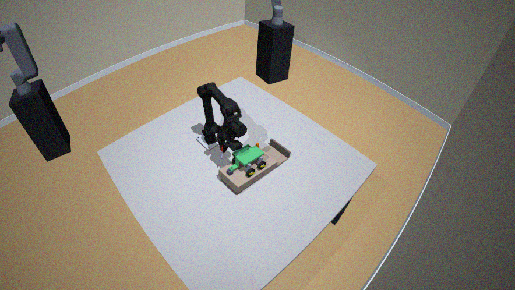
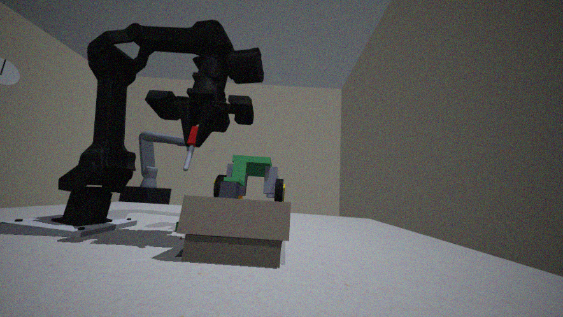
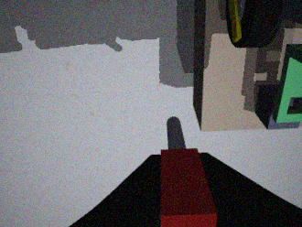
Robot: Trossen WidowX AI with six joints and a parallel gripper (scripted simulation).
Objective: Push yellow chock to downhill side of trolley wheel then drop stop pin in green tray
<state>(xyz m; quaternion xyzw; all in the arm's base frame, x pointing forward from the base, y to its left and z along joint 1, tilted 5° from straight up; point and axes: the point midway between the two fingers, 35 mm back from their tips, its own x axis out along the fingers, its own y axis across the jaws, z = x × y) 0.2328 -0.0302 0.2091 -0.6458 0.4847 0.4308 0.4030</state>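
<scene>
My gripper (image 1: 222, 146) (image 2: 193, 140) (image 3: 177, 164) is shut on the head of the stop pin (image 1: 222, 148) (image 2: 192, 135) (image 3: 185, 189). The pin's grey shaft points down, slightly tilted, in the air beside the ramp's uphill end. The green trolley (image 1: 249, 155) (image 2: 251, 160) (image 3: 295, 87) stands on the ramp (image 1: 237, 183) (image 2: 236, 218) (image 3: 224, 102). The chock's orange handle (image 1: 257, 144) shows beyond the trolley toward the downhill end; its base is hidden, and wheel contact cannot be told. The green tray (image 1: 242, 149) (image 2: 176, 226) is mostly hidden behind the trolley and ramp.
The ramp has a raised end board (image 1: 280, 148) at its downhill end. The arm's base plate (image 1: 205, 143) (image 2: 82, 229) is on the white table (image 1: 172, 187) (image 2: 346, 267). Two grey arms on black pedestals (image 1: 41, 122) (image 1: 274, 52) stand beyond the table.
</scene>
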